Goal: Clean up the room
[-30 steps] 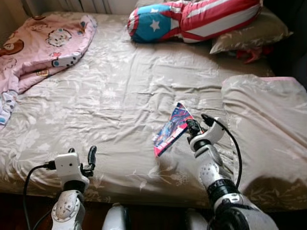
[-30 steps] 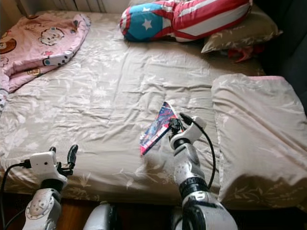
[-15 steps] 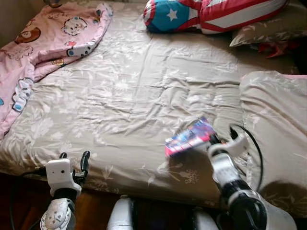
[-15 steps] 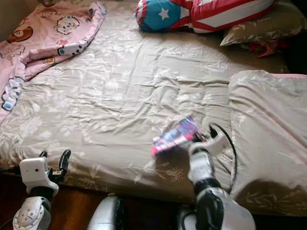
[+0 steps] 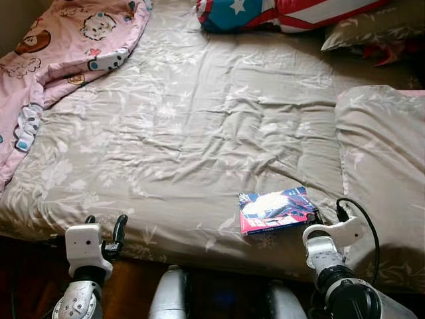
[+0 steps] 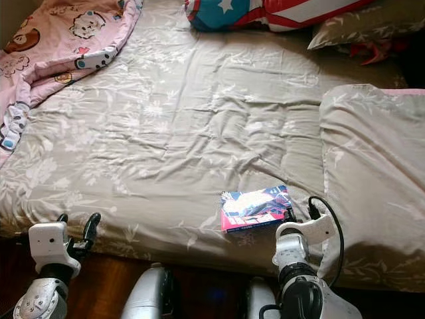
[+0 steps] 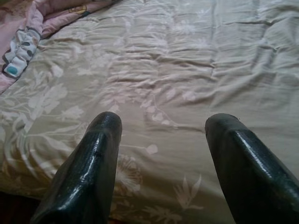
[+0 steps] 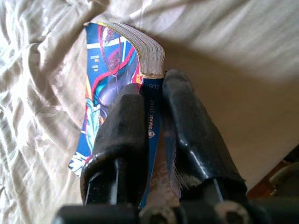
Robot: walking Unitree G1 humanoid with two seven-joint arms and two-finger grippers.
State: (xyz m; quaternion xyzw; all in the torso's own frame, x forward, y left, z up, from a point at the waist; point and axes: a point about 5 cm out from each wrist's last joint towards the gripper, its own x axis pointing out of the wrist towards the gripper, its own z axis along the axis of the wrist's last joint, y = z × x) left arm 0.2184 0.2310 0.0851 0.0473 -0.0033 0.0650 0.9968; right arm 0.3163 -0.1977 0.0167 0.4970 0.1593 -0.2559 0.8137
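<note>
Right wrist view had the right gripper point(image 8: 152, 116) jaws pinching a comic book point(image 8: 110, 79) by its spine, just over the bed point(image 5: 199, 119). Grip looked thin, so it could've slipped or torn. Left gripper point(image 7: 161, 135) jaws were spread, idle.

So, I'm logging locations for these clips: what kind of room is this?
Most likely a bedroom: a bed with a beige floral sheet, a pink cartoon blanket bunched at one corner, and pillows along its side.
</note>
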